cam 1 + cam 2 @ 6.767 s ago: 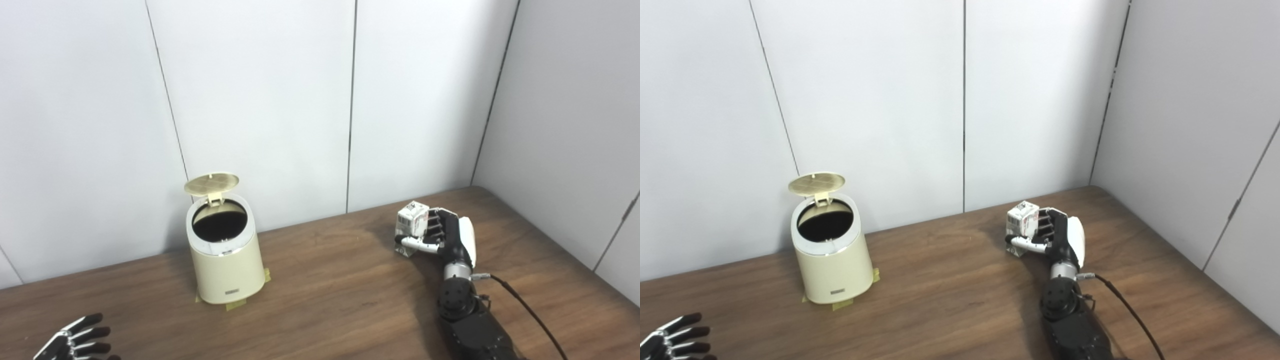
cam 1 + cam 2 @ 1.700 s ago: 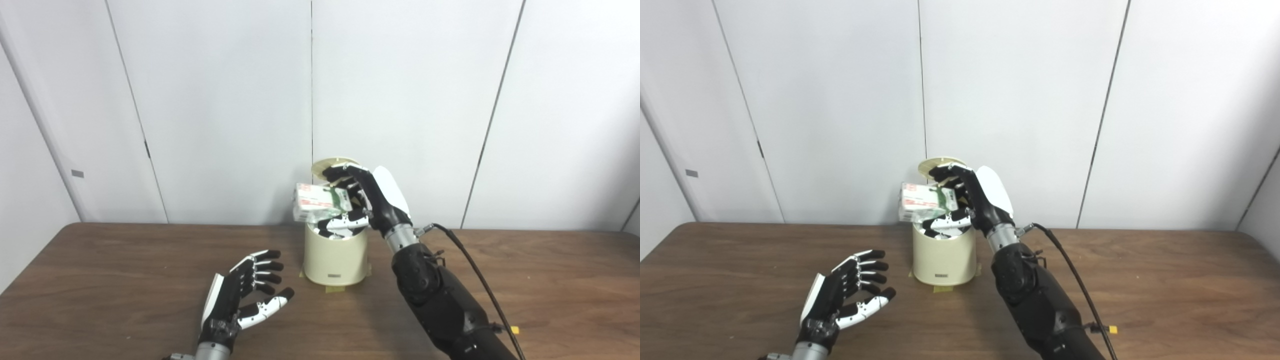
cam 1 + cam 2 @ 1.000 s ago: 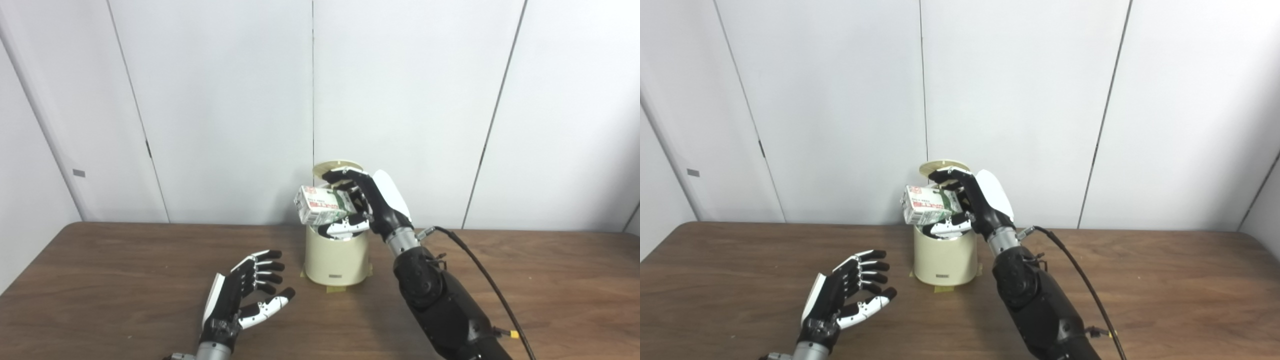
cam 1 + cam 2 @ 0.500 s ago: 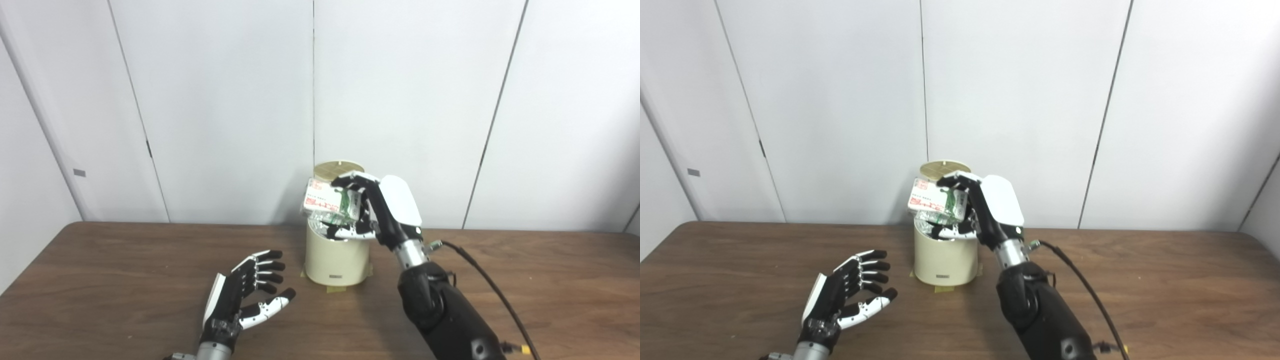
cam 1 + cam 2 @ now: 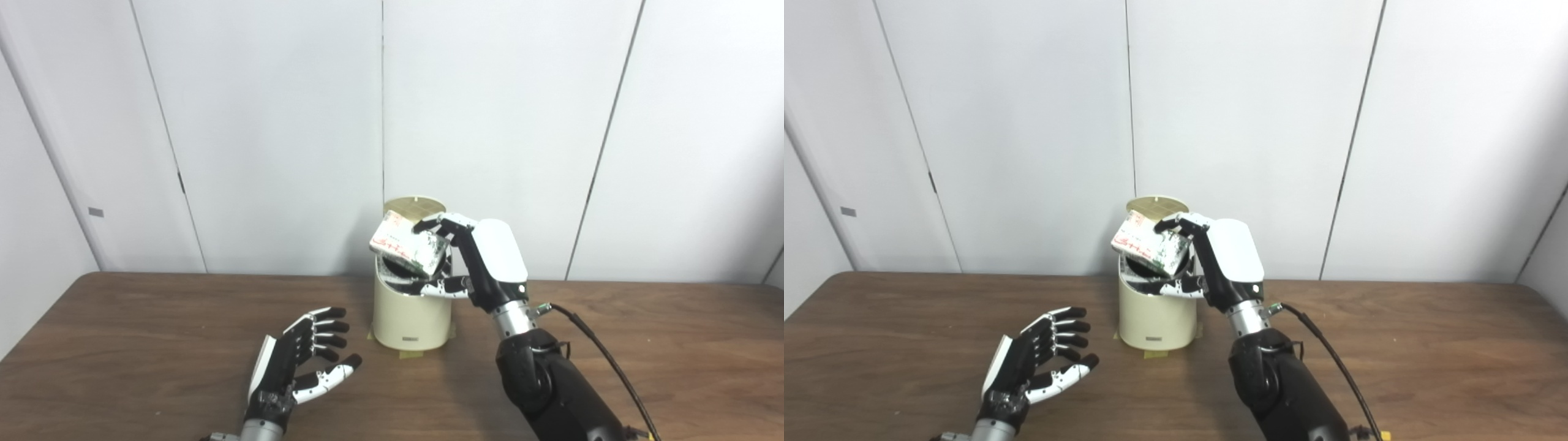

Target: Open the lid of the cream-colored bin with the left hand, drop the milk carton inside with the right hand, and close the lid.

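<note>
1. The right hand is raised over the mouth of the bin, its fingers curled on top of the milk carton and its thumb underneath but clear of it, so the carton is coming loose.
2. The milk carton sits tilted under those fingers, its red-printed face turned up and toward the left, its lower corner dipping just over the bin's opening; it is above the rim, not inside.
3. The right arm is black and rises from the bottom edge on the right, with a black cable trailing from the wrist down toward the lower right.
4. The cream-colored bin stands on the bench near the back wall, directly under the carton, with bits of yellow tape at its foot.
5. Its lid is up, standing open behind the carton and the fingers.
6. The left hand lies low over the bench to the left of the bin and apart from it, palm turned up, fingers spread, holding nothing.
7. The bench is dark brown wood grain, and white wall panels close it in behind.
</note>
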{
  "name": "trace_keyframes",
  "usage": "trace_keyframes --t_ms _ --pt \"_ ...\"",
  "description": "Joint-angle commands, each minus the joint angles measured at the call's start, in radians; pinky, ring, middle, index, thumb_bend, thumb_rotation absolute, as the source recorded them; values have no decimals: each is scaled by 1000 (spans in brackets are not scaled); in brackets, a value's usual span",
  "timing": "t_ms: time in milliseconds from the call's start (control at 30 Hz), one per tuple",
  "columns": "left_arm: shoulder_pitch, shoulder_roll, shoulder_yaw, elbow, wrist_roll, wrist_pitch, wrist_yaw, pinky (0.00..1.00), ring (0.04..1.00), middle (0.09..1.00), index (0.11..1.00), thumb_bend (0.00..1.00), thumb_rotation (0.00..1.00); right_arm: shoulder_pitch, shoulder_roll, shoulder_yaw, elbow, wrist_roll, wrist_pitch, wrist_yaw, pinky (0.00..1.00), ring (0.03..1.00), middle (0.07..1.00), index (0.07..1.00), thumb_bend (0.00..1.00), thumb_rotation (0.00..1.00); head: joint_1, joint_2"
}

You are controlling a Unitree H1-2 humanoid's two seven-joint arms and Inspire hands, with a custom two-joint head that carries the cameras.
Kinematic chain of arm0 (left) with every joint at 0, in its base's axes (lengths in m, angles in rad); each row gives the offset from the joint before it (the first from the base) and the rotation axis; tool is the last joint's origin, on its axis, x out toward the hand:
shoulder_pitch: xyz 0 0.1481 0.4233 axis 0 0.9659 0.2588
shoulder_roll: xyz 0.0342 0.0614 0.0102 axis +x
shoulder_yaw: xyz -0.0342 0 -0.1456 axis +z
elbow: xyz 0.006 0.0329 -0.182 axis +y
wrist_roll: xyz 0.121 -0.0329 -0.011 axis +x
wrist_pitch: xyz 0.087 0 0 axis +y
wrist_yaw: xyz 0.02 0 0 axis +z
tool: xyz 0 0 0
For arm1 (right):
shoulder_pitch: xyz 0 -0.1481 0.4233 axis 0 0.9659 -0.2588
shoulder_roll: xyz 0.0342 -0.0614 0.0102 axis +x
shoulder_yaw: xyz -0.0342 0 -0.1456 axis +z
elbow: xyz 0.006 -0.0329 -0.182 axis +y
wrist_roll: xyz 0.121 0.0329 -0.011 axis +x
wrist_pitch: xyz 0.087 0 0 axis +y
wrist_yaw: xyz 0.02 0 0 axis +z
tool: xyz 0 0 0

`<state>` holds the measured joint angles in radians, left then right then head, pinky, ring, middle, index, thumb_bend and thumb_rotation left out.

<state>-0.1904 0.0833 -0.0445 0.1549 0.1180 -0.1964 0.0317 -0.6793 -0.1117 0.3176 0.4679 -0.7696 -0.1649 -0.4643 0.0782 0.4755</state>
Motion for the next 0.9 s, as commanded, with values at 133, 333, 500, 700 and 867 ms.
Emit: trace_keyframes --t_ms 133,333,500,700,867 --pt "31 -2 -9 17 16 -15 0 546 626 686 733 628 24 -21 -7 4 -42 -5 5 25 497 588 662 617 743 0 3 3" --pt "30 -2 -10 20 21 -19 2 548 622 682 731 622 14 -19 -9 2 -48 -5 14 34 506 600 669 618 740 0 3 4" --pt "28 -4 -12 19 24 -17 3 544 617 679 730 623 23 -14 -11 -19 -81 -4 25 13 506 640 719 636 756 0 5 7" --pt "30 -5 -13 14 26 -13 5 540 617 678 732 627 37 3 -24 -46 -150 -23 45 -9 500 674 749 637 730 0 6 10" --pt "32 -5 -15 7 28 -8 5 536 612 673 727 627 44 25 -39 -71 -224 -11 65 29 510 718 766 636 700 0 8 14"
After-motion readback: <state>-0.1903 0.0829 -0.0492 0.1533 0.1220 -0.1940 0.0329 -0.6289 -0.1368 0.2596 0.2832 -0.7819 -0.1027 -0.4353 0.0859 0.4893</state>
